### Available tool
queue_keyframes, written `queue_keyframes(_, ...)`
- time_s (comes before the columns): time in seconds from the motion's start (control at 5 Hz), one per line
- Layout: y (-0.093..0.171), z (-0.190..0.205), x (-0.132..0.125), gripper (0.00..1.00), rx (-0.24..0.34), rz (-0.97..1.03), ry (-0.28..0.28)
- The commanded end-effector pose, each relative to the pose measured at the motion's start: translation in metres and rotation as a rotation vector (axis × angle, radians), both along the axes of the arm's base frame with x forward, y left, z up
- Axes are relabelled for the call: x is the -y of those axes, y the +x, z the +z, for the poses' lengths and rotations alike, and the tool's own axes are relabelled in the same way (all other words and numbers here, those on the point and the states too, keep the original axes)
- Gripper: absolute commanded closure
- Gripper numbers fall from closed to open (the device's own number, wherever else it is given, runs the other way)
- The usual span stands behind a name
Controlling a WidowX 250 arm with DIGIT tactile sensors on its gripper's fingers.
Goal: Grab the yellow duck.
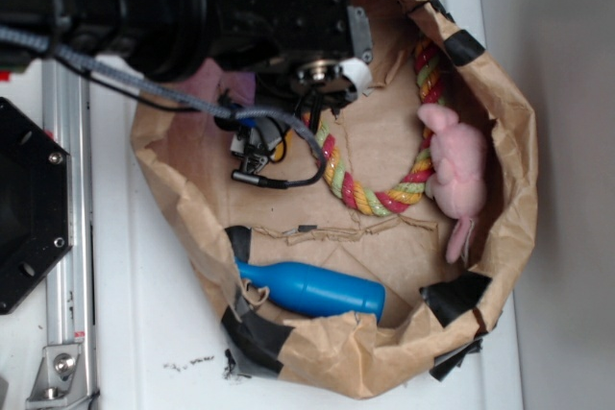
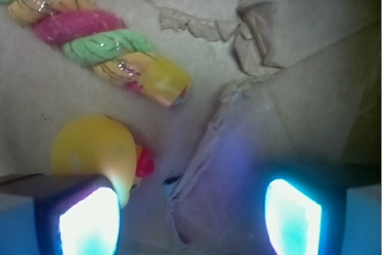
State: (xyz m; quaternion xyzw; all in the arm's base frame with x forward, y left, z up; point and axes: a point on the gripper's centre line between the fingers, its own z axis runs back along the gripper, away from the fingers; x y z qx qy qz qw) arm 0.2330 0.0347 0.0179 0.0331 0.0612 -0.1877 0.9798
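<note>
Lying off-centre: yellow duck point(image 2: 94, 150) against one of the fingers point(image 2: 89, 222), beak toward the gap, just below multicoloured rope point(image 2: 98, 34). Fingers released, empty.

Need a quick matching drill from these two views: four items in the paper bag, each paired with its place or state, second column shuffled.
Things:
1. yellow duck
2. blue bottle
3. pink plush toy
4. multicoloured rope

Places:
A. lying on its side along the bag's lower wall
B. curved across the bag floor
C. against the bag's right wall
D. just ahead of one glowing fingertip in the wrist view

Pairs: 1-D, 2-A, 3-C, 4-B
</note>
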Motion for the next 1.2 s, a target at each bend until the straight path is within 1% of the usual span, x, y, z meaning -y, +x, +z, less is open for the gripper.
queue_keyframes(0.0, -0.015, -0.012, 0.034, 0.0, -0.003, -0.042, -0.012)
queue_keyframes(0.2, -0.012, -0.008, 0.036, 0.0, 0.01, -0.043, -0.023)
queue_keyframes(0.6, -0.005, 0.007, 0.048, 0.0, 0.032, -0.047, -0.073)
queue_keyframes(0.8, -0.001, 0.011, 0.047, 0.0, 0.046, -0.049, -0.067)
queue_keyframes(1.0, 0.001, 0.009, 0.042, 0.0, 0.044, -0.039, -0.062)
